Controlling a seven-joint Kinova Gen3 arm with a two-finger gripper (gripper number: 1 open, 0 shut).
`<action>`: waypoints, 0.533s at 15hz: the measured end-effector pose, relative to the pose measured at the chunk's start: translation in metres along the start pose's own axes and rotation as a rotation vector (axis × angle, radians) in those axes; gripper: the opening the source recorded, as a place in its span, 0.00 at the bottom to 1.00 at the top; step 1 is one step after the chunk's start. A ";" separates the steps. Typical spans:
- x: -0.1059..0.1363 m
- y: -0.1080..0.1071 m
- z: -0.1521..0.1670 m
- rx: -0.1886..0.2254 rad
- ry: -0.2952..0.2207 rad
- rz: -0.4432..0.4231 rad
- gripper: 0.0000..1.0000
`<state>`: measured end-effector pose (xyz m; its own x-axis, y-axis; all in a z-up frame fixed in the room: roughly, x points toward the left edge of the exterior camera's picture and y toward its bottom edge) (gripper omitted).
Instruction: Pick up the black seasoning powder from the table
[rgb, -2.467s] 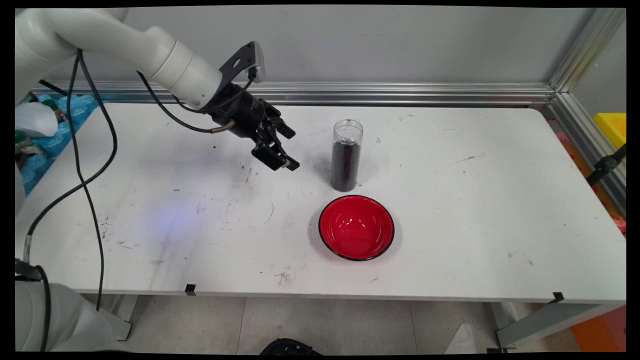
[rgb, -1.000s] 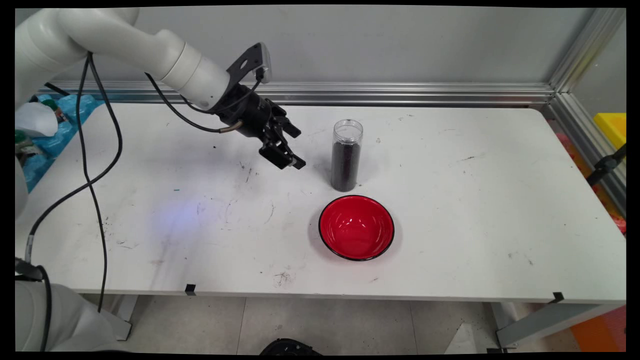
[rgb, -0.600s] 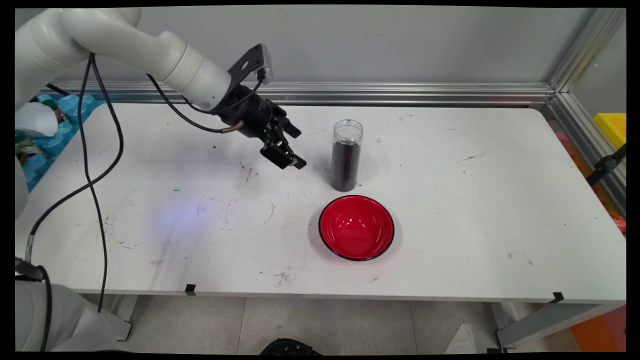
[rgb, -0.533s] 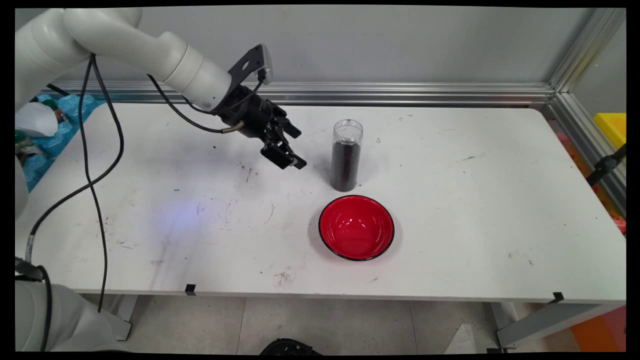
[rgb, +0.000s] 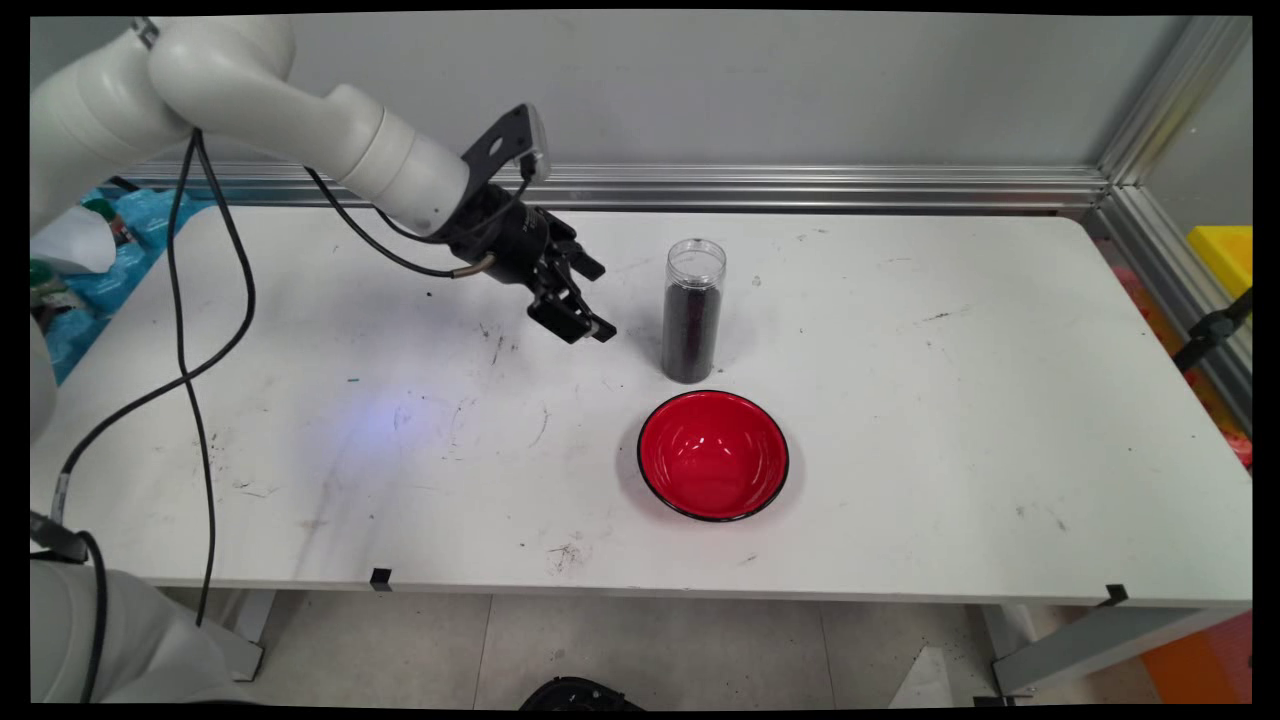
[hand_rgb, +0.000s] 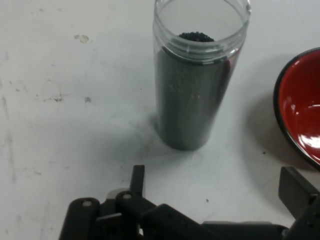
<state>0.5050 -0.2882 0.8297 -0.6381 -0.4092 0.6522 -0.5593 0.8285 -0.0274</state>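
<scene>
A clear jar (rgb: 692, 310) of dark grains stands upright on the counter (rgb: 950, 420). Left of the jar hovers the gripper (rgb: 588, 300), jaws apart, empty. A red bowl (rgb: 713, 456) sits just in front of the jar.

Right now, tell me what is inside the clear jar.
The clear jar holds dark fine grains almost to its neck, with no lid on. What lies beneath the grains' surface is covered.

White table (rgb: 900, 400): jar (rgb: 692, 312), red bowl (rgb: 713, 456).
</scene>
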 end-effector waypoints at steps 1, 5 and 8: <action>-0.001 0.000 0.003 0.004 0.008 0.004 1.00; -0.008 -0.002 0.012 0.012 0.024 0.011 1.00; -0.016 -0.003 0.020 0.012 0.034 0.015 1.00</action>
<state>0.5057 -0.2916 0.8043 -0.6282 -0.3834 0.6770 -0.5563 0.8297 -0.0463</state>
